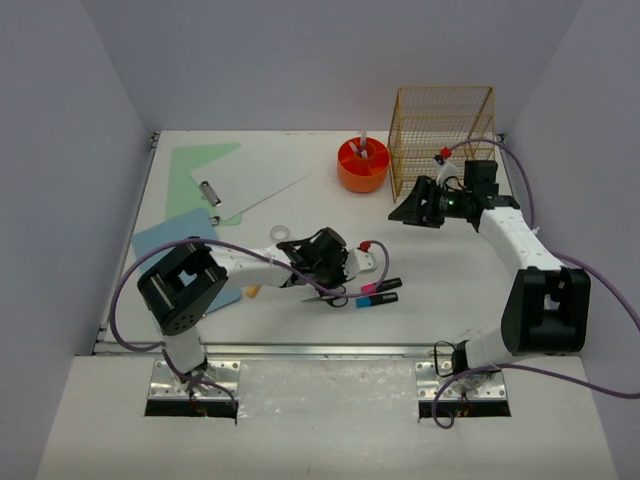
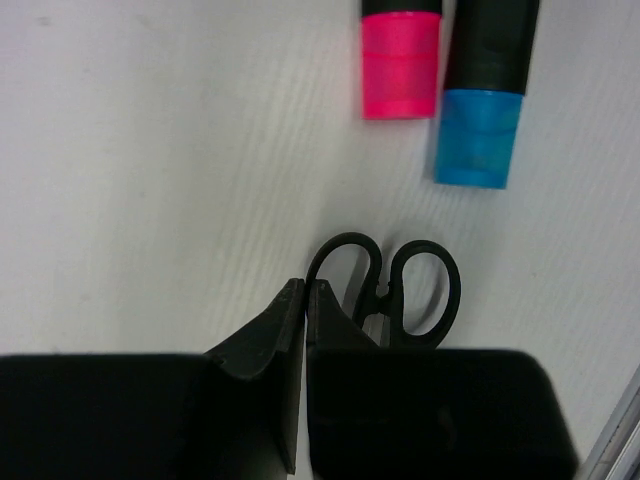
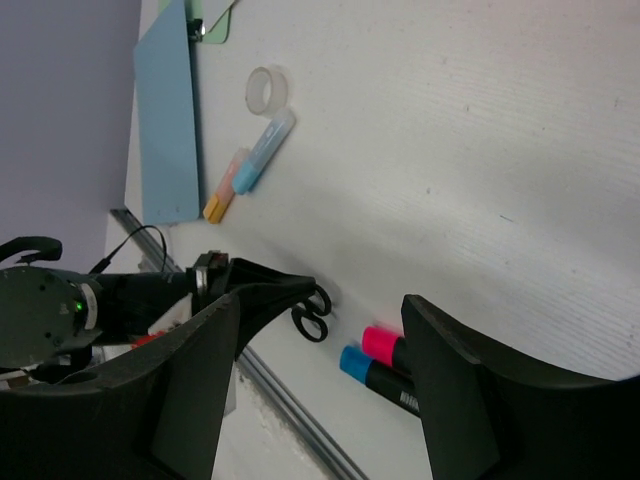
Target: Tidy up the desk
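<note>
The left claw (image 2: 305, 292) is pressing its fingers flat together right at the black scissors (image 2: 383, 300), low on the white desk (image 1: 450, 270) near its front rail. Whether it is pinching any of them, I cannot tell. The handle loops are lying just beside the tips, near the pink highlighter (image 2: 400, 65). My call: stay shut, lift, then bring the scissors to the right claw. The right claw (image 1: 402, 213) is hanging spread and empty by the wire rack (image 1: 440, 135).
</note>
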Controlling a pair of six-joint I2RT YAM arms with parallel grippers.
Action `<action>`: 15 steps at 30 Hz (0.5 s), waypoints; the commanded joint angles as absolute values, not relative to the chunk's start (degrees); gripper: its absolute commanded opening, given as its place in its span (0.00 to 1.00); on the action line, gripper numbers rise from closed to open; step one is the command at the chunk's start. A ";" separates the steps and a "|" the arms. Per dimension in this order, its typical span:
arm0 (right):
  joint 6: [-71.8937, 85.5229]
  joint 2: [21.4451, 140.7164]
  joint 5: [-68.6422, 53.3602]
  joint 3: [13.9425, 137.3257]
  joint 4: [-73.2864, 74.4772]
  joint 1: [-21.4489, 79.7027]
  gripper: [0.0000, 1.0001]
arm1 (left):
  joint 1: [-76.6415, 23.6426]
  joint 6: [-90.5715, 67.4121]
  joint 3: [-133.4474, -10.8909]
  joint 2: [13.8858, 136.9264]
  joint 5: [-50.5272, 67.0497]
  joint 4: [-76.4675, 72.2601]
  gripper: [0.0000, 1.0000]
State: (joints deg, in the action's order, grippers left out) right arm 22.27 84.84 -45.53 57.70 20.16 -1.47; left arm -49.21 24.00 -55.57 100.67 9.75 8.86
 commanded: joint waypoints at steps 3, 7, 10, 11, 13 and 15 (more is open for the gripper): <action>24.69 82.53 -49.04 60.73 16.86 0.10 0.67 | -44.01 16.01 -59.24 88.27 1.54 5.42 0.00; 25.80 82.11 -48.46 60.73 14.27 6.96 0.68 | -42.67 13.09 -60.64 84.88 -2.12 5.61 0.00; 27.62 83.43 -47.84 61.47 13.03 11.27 0.68 | -42.54 11.47 -61.83 84.21 -3.80 6.13 0.00; 28.56 84.45 -47.95 62.00 12.00 12.73 0.67 | -42.54 11.17 -62.31 84.20 -3.86 6.41 0.00; 30.72 86.28 -48.54 62.76 9.87 14.67 0.67 | -42.54 10.55 -62.94 84.08 -3.87 6.68 0.00; 32.71 87.62 -49.29 63.59 8.18 16.05 0.66 | -42.54 9.84 -63.25 83.88 -3.92 6.73 0.00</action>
State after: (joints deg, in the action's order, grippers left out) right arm 27.60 85.19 -47.38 59.62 14.76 13.70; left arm -42.76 13.06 -61.18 85.03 -2.33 7.08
